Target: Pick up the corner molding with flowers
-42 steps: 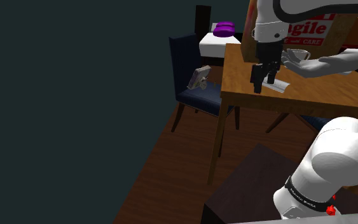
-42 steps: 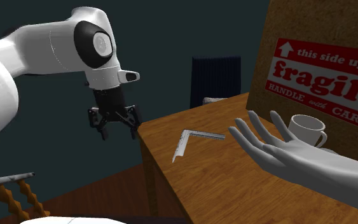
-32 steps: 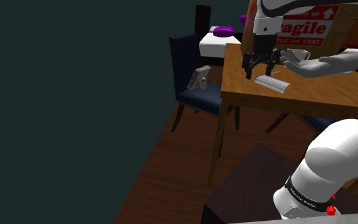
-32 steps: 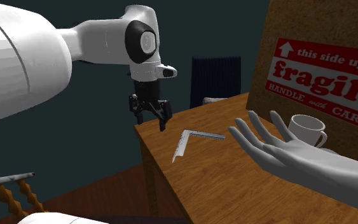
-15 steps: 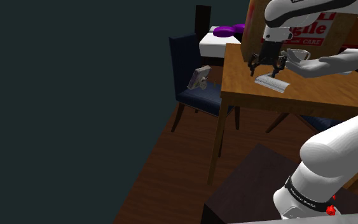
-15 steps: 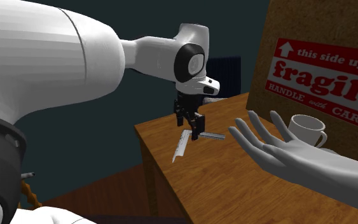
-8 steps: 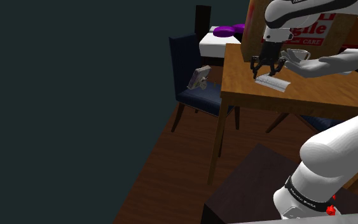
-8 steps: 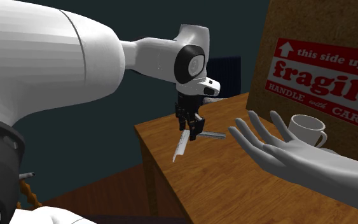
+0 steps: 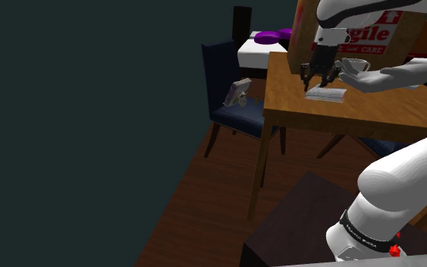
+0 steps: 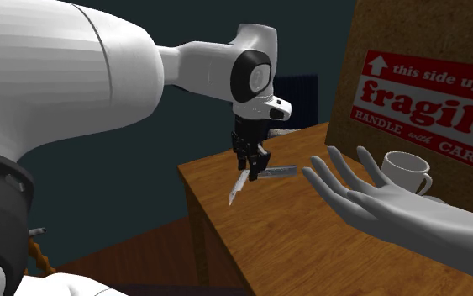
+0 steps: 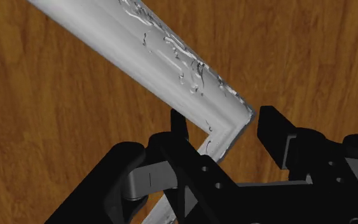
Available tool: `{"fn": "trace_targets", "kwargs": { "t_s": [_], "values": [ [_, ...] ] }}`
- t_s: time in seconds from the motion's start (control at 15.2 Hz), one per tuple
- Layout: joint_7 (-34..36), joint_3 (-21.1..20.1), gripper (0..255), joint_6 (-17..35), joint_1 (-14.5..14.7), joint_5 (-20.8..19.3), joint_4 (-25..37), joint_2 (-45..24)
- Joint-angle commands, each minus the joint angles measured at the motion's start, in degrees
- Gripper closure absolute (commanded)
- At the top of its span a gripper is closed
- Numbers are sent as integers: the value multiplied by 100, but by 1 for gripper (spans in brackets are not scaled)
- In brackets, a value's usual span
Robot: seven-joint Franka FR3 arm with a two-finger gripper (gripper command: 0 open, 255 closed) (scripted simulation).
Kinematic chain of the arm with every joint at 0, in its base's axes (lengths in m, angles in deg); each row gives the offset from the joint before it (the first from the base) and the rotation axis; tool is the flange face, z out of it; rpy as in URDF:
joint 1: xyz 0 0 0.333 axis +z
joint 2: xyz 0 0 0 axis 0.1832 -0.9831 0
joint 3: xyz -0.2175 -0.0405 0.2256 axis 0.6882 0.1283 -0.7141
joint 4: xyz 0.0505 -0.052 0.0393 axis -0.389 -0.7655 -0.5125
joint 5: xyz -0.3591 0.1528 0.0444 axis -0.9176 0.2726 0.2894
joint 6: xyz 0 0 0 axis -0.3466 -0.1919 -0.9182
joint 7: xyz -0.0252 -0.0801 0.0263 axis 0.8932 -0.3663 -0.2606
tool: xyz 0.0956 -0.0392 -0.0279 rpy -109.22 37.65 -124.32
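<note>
The corner molding point(image 11: 171, 51) is a white L-shaped strip with raised flower relief along one face. My black gripper point(image 11: 225, 130) is shut on it at its corner, a finger on each side of the bend. In the second exterior view the gripper point(image 10: 251, 166) holds the molding point(image 10: 268, 172) a little above the wooden table point(image 10: 310, 235), one leg drooping toward the table's edge. In the shoulder view the gripper point(image 9: 315, 82) is over the molding point(image 9: 327, 94) near the table's left end.
A grey mannequin hand point(image 10: 369, 206) lies palm up close beside the molding, with a white cup point(image 10: 407, 172) and a cardboard box marked fragile point(image 10: 428, 92) behind it. A dark blue chair point(image 9: 230, 91) with a small grey object point(image 9: 238, 92) stands at the table's end.
The gripper came down over the molding's corner, shut on it, and has since raised it slightly off the table, so the strip now hangs tilted.
</note>
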Motion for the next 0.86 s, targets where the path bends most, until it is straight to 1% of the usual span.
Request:
{"fn": "trace_targets", "kwargs": {
  "t_s": [0.0,0.66,0.79],
  "values": [
    [-2,-10,255,-155,5,7,140,-5],
    [-14,-51,255,-913,34,54,997,-105],
    [-14,-51,255,-925,34,54,1010,-108]
  ]
}}
